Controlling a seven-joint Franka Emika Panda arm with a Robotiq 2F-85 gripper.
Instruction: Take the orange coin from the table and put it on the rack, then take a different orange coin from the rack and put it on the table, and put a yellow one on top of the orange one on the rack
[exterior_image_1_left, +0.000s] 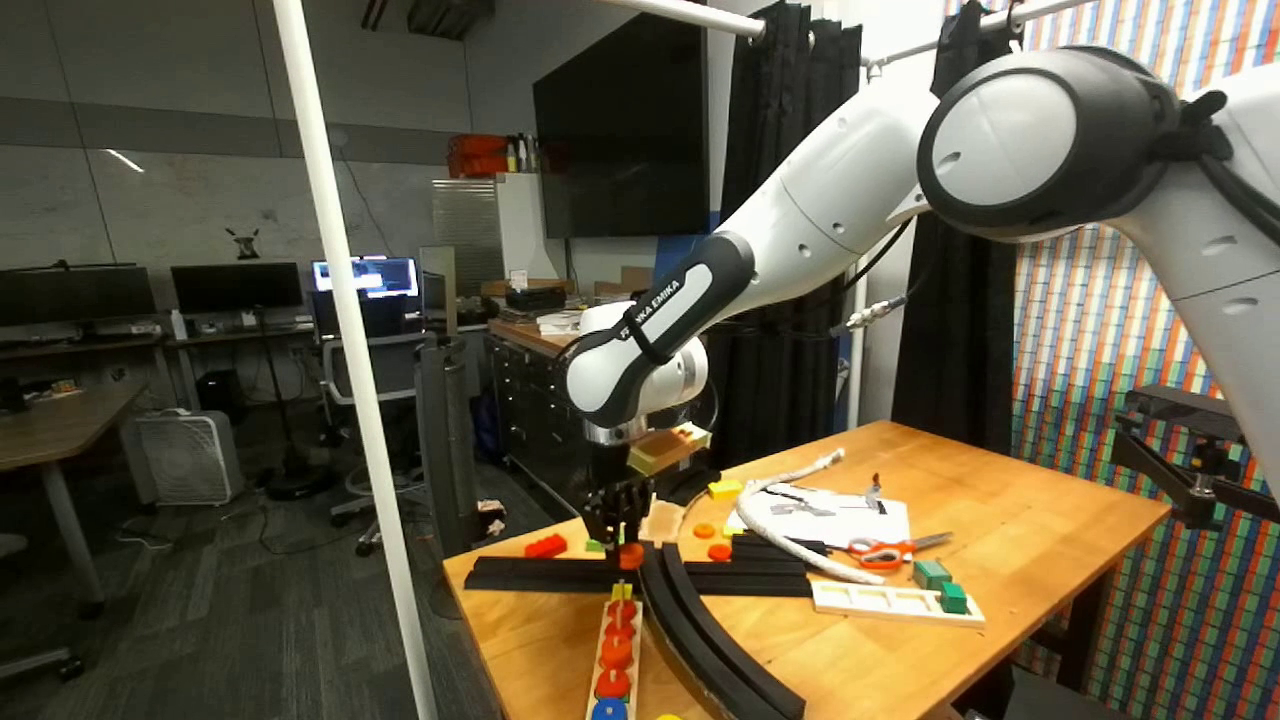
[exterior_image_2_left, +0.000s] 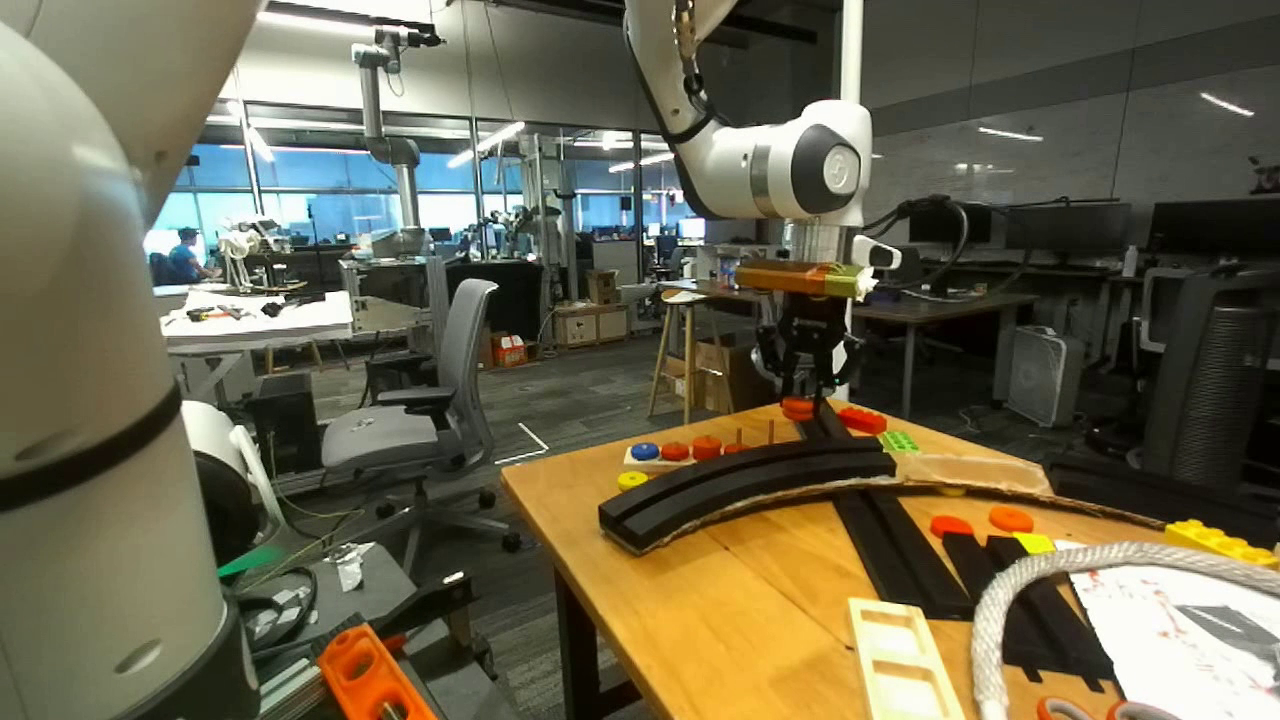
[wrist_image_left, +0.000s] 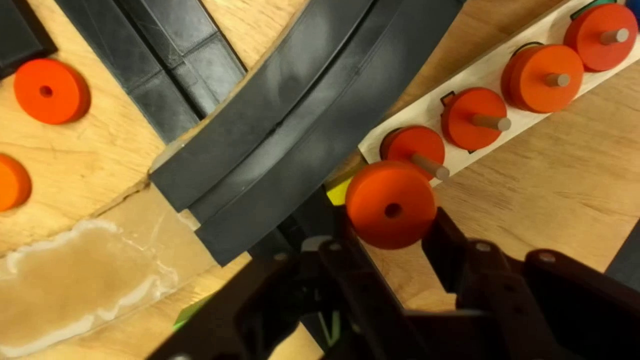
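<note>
Pegboard (wrist_image_left: 482, 77) with orange discs (wrist_image_left: 535, 75), perhaps stacked

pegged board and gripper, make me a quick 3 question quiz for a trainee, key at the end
1. What is the gripper holding?
2. True or false: a peg runs through the held thing.
3. In an exterior view, which colour is the end disc, farthest from the gripper on the pegged board? a) green b) blue c) white

Key:
1. An orange disc.
2. False; in the wrist view nothing passes through it.
3. b
</note>
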